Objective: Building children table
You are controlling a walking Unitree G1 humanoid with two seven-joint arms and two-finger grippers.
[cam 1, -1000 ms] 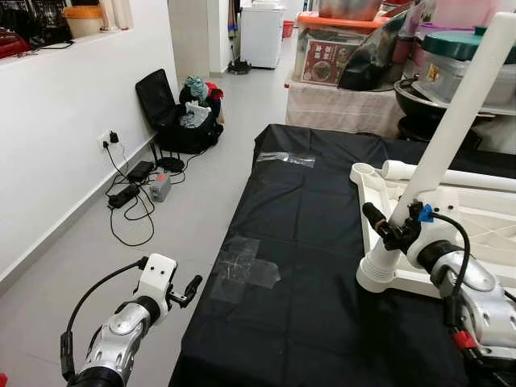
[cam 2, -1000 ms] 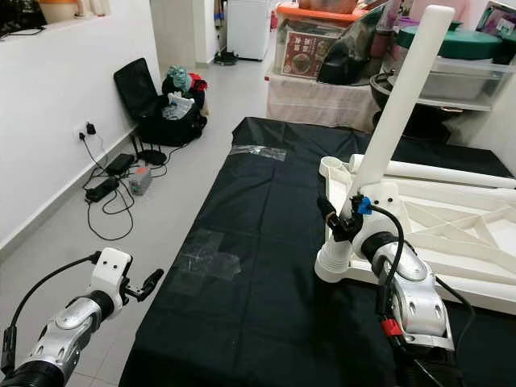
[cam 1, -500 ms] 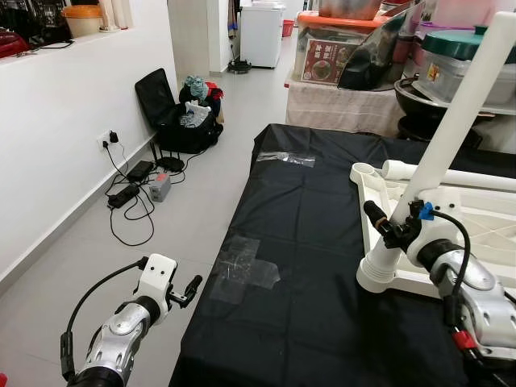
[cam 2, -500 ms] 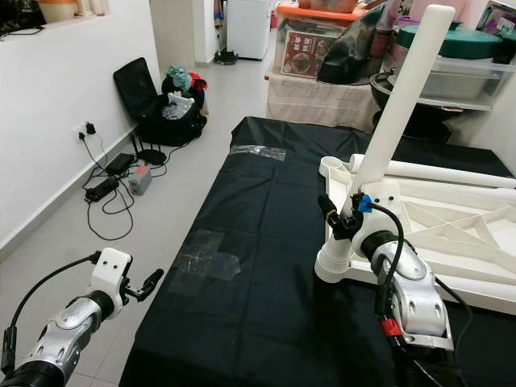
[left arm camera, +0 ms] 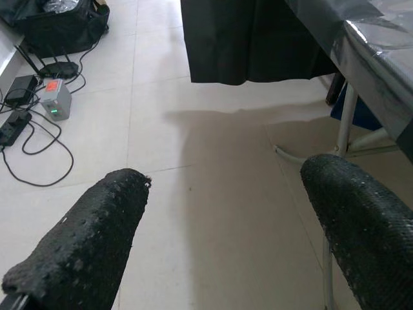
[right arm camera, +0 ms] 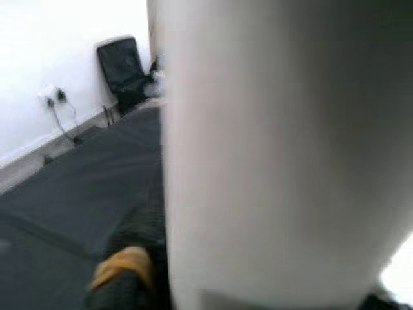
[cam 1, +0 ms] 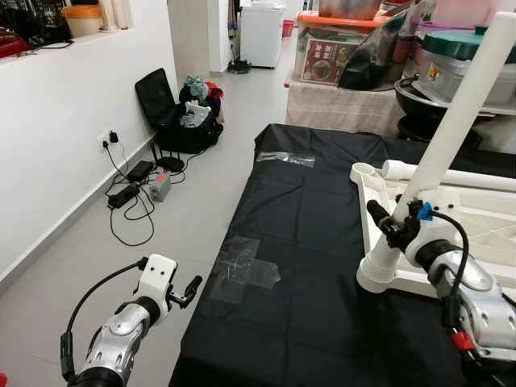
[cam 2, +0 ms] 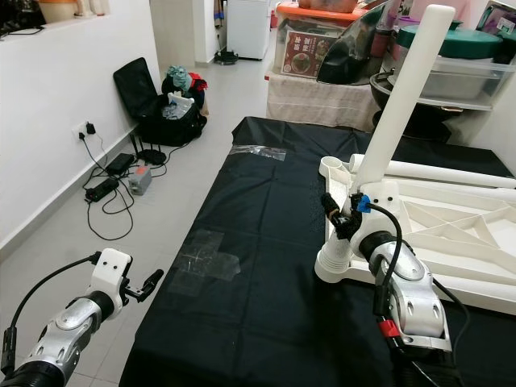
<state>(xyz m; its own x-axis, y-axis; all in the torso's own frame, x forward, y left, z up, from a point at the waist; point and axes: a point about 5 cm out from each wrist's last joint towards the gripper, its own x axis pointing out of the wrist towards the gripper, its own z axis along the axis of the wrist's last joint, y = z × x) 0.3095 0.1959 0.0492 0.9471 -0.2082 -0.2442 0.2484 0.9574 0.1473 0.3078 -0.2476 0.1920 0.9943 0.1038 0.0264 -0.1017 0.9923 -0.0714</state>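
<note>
Your right claw (cam 1: 393, 227) is staying on the white table leg (cam 1: 451, 129) where it sat a second ago. The leg is keeping the same tilt.

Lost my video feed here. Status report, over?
Right gripper shut on the white leg, standing tilted in the upturned tabletop corner socket. Left gripper open, idle over floor beside the black cloth. Nothing blocking.

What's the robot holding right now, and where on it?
The right gripper grips the white table leg near its lower end, above the corner socket. The left gripper holds nothing.
</note>
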